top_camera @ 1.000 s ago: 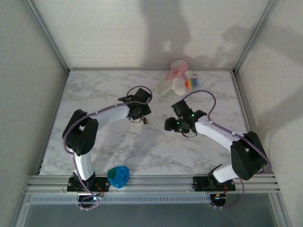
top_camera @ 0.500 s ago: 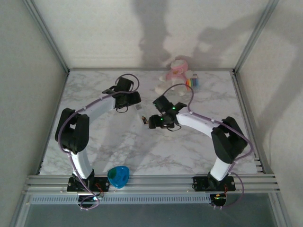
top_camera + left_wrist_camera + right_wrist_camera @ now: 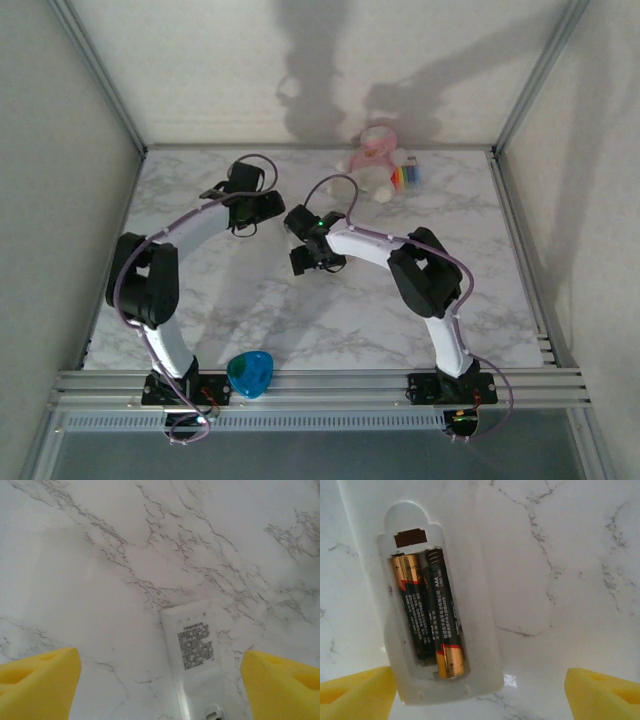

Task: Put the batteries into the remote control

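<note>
I see the batteries point(image 3: 445, 622), dark cylinders with gold ends, lying side by side in the open bay of the remote control point(image 3: 470, 555). It is a smooth white bar lying face down mid-bench. My right gripper point(image 3: 480, 695) hovers over it, its yellow foam pads point(image 3: 355, 692) spread wide. The left gripper point(image 3: 160, 682) is spread too, above the remote's labelled end. Both arms curl inward over the marble bench point(image 3: 570, 555). A pink plush toy point(image 3: 375, 160) sits well apart at the back.

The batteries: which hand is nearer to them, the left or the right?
Right. The right hand is open directly above the batteries, which lie in the remote control's compartment. The left hand is open above the remote control's other end, near its printed label.
</note>
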`<action>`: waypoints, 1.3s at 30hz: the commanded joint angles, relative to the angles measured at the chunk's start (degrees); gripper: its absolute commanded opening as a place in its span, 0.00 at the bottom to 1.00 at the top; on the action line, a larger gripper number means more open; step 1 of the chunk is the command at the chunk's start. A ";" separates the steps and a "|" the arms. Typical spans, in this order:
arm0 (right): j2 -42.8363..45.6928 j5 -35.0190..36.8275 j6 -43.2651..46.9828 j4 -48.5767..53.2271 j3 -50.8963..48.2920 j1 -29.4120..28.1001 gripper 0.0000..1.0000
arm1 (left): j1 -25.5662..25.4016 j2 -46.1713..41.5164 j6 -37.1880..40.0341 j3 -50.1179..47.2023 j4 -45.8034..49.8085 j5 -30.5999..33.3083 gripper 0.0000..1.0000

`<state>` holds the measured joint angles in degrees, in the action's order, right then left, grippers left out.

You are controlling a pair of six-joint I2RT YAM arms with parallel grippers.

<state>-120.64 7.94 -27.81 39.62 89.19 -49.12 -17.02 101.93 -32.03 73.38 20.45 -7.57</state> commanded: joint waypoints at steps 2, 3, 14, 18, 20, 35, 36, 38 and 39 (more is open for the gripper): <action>-1.51 5.02 0.90 3.55 2.11 -0.40 0.88 | 0.67 -3.18 0.54 -1.59 -0.25 -0.51 0.83; -1.76 6.36 0.94 4.10 2.30 -0.27 0.88 | 0.68 -3.40 0.53 -1.90 -0.30 -0.60 0.83; 0.71 8.28 1.78 2.33 -0.51 3.81 0.87 | 0.32 -4.98 0.23 -3.78 -1.66 -1.84 0.84; 2.45 6.89 2.98 1.25 -1.60 4.82 0.87 | -1.26 -4.33 0.12 -3.13 -1.42 -2.18 0.84; 5.01 5.35 3.17 0.15 -3.37 5.39 0.87 | -2.74 -3.88 0.08 -2.62 -1.38 -2.55 0.83; 30.99 -5.32 -3.37 -8.20 -25.65 15.10 0.99 | -15.33 9.22 1.87 10.55 6.99 3.01 0.69; 32.07 -5.65 -3.77 -8.57 -26.86 15.90 0.99 | -16.03 10.08 2.05 11.30 7.38 3.33 0.66; 33.82 -6.08 -4.33 -9.15 -28.62 16.97 0.99 | -16.91 11.44 2.16 12.31 7.92 3.90 0.64; 34.58 -6.18 -4.53 -9.24 -29.22 17.43 0.99 | -17.23 12.11 2.25 12.66 8.23 4.34 0.64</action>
<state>-88.44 3.40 -30.28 31.90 61.80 -32.58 -33.01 112.27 -30.81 83.72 24.95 -5.96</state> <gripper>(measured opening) 0.988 0.644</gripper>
